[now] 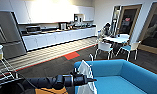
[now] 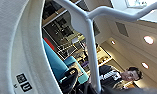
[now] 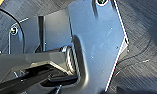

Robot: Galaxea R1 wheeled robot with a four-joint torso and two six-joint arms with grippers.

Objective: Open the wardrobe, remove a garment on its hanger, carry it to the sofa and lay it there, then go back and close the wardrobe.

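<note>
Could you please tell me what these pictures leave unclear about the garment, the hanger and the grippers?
- Garment: head view, lower part cut off by the picture's edge.
- Hanger: left wrist view, its hook isn't visible.
- Left gripper: head view, fingers too blurred against the garment to judge.
- Sofa: head view, right end cut off.

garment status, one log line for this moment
left pincer: holds hanger | garment: hanging at sofa arm, not laid
</note>
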